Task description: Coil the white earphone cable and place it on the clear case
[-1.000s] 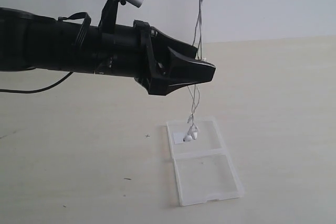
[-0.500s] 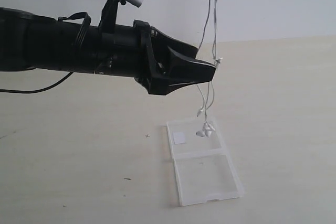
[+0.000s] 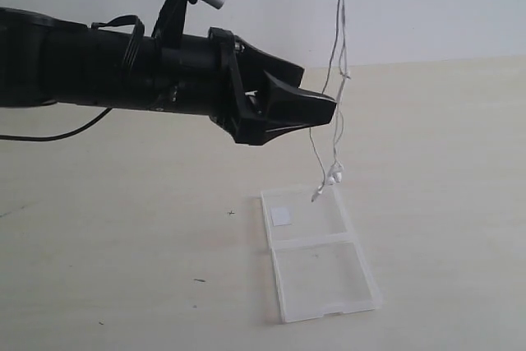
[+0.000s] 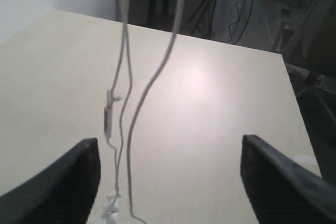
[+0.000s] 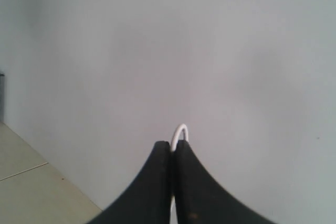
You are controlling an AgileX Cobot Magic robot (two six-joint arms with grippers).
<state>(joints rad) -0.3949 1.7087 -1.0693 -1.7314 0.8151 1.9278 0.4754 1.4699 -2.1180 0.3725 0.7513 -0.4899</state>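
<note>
The white earphone cable (image 3: pixel 338 55) is seen hanging straight down from beyond the upper edge of the exterior view, doubled into two thin strands. Its upper bend is pinched between the closed fingers of the right hand (image 5: pixel 172 148), and a small white loop is seen poking out past the fingertips. A plain pale wall (image 5: pixel 210 51) is seen behind that hand. The right hand itself is not shown in the exterior view.

The two small earbuds (image 3: pixel 333 177) at the cable's lower end are suspended in the air, clear of the table (image 3: pixel 123 244). They are seen at the outer edge of the clear case (image 3: pixel 320 273); whether they hang over it or just beyond it cannot be told. The case is laid open and flat on the table, its two hinged halves in line, and the white square sticker (image 3: pixel 282 216) is carried on the half nearer the earbuds.

The left hand (image 4: pixel 169 141) is held open, its two black fingers (image 4: pixel 73 187) spread wide. It is extended level from the left of the exterior view, well above the table, with its tip just beside the hanging strands. In the left wrist view the strands are seen ahead of the gap, nearer one finger, and are touched by neither. An inline piece (image 4: pixel 108 116) is carried on one strand, above the earbuds.
</note>
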